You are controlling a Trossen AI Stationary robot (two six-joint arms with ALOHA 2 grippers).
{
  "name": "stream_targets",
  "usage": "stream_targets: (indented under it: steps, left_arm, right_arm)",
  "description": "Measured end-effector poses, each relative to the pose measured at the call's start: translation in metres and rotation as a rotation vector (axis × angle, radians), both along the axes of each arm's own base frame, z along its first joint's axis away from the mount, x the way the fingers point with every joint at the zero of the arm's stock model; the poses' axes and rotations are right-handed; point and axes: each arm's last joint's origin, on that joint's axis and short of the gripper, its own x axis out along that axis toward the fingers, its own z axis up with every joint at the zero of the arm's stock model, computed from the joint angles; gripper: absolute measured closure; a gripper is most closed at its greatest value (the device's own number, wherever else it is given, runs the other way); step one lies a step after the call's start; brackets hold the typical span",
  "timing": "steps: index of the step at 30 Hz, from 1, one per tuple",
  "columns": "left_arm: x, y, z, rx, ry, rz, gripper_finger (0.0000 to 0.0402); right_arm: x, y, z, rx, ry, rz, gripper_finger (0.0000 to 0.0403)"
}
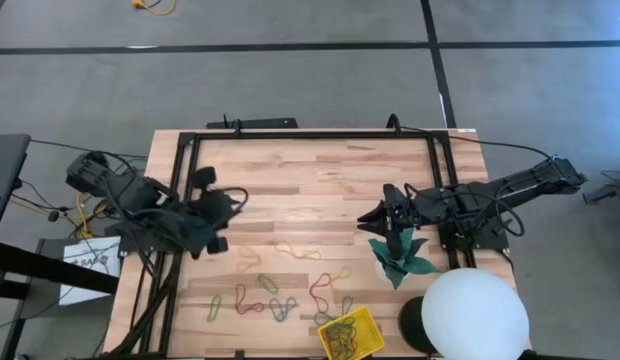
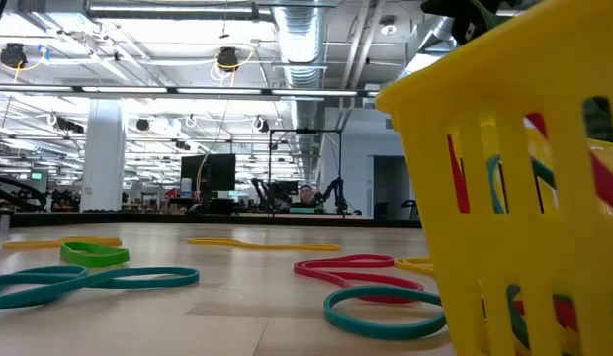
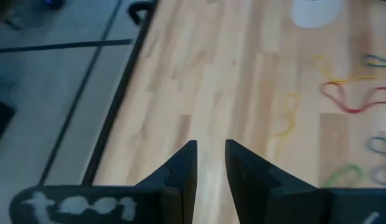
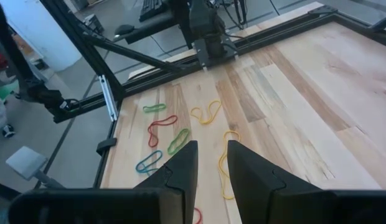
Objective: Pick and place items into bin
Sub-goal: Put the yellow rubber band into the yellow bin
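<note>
Beyond right tool (image 4: 210, 163), loops (image 4: 180, 134), apart

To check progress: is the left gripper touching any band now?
Apart. In the left wrist view the left gripper has only bare wood between its fingers; the yellow band lies clearly beyond.

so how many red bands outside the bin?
2. One red band lies well left of the bin, among green and blue ones; the other red band lies just beyond it. Others may be hidden.

robotics lab | exposed ceiling ducts (image 2: 287, 40) | more robot arms (image 2: 272, 193) behind
</note>
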Motion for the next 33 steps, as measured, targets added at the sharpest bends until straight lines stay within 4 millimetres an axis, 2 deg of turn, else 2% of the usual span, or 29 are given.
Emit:
stream_targets:
  steps: [10, 15, 21, 24, 27, 30, 33]
  left_arm:
    - [-0.036, 0.021, -0.063, -0.054, -0.102, 0.095, 0.0329]
    - [-0.049, 0.028, -0.085, -0.113, -0.173, 0.091, 0.0329]
    - [-0.058, 0.032, -0.095, -0.169, -0.223, 0.078, 0.0329]
    - [-0.059, 0.033, -0.097, -0.175, -0.214, 0.071, 0.0329]
    - [-0.059, 0.032, -0.098, -0.189, -0.209, 0.070, 0.0329]
    - [-0.059, 0.032, -0.099, -0.218, -0.207, 0.073, 0.0329]
    - [-0.059, 0.032, -0.099, -0.226, -0.209, 0.078, 0.0329]
  right_arm:
    - [0.009, -0.004, 0.005, -0.078, -0.087, 0.001, 0.0321]
    - [0.025, -0.006, -0.001, -0.051, -0.103, -0.032, 0.0321]
    - [0.056, -0.019, -0.015, -0.023, -0.140, -0.098, 0.0321]
    - [0.077, -0.021, -0.020, 0.012, -0.095, -0.025, 0.0321]
    - [0.102, -0.018, -0.015, 0.003, -0.046, 0.076, 0.0321]
    - [0.128, -0.013, -0.008, -0.058, 0.099, 0.114, 0.0321]
    - [0.148, -0.009, -0.011, -0.096, 0.352, 0.097, 0.0321]
